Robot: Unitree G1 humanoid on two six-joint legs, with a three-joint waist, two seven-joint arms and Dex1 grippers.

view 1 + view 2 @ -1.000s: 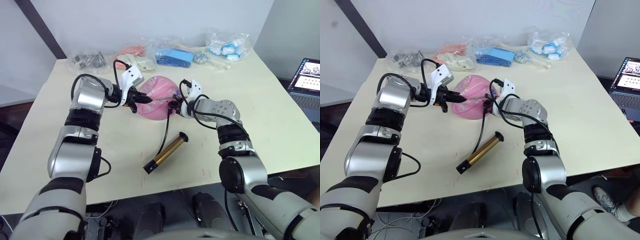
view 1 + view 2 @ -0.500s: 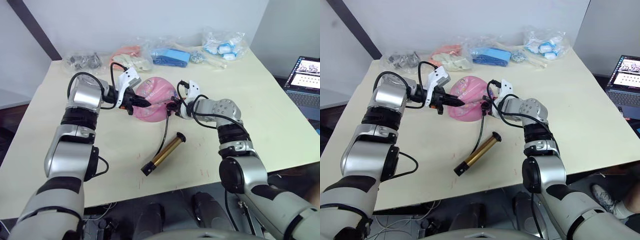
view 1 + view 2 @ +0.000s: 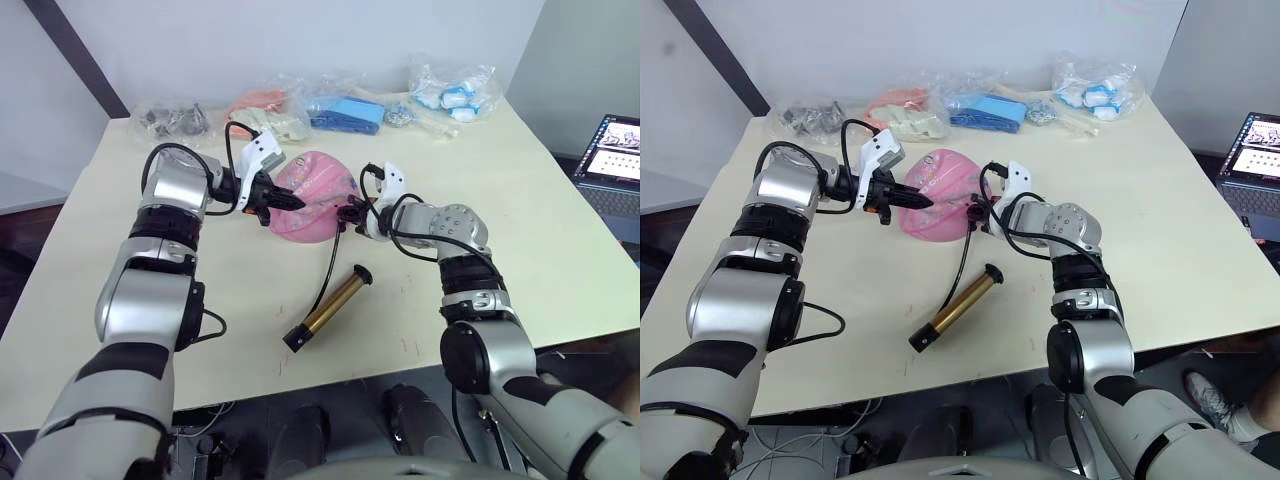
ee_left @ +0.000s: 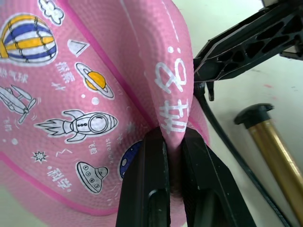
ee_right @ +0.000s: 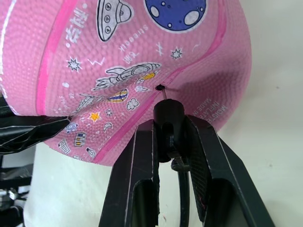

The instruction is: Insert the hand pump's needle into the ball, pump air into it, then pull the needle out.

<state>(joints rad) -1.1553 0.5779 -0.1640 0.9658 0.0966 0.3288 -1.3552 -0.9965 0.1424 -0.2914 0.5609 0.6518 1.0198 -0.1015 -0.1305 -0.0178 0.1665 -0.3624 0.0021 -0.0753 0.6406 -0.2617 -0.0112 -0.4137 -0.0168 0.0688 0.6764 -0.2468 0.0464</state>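
The pink ball (image 3: 318, 190), soft and partly collapsed, lies mid-table. My left gripper (image 4: 173, 137) is shut on a fold of its skin on the left side. My right gripper (image 5: 169, 124) is shut on the black fitting (image 5: 169, 113) at the hose end, on the ball's right side. The thin needle (image 5: 164, 94) points at the small dark valve hole (image 5: 160, 87) and its tip reaches it; how deep it sits I cannot tell. The black hose (image 3: 331, 265) runs down to the hand pump (image 3: 330, 304), whose gold barrel lies loose on the table nearer me.
Several clear bags of small items line the table's far edge: grey parts (image 3: 175, 120), orange and cream pieces (image 3: 265, 108), blue items (image 3: 348, 114), white and blue ones (image 3: 455, 92). A laptop (image 3: 615, 150) stands off the table to the right.
The camera swayed slightly. Both grippers keep their hold beside the ball with hardly any shift; the pump barrel lies where it was.
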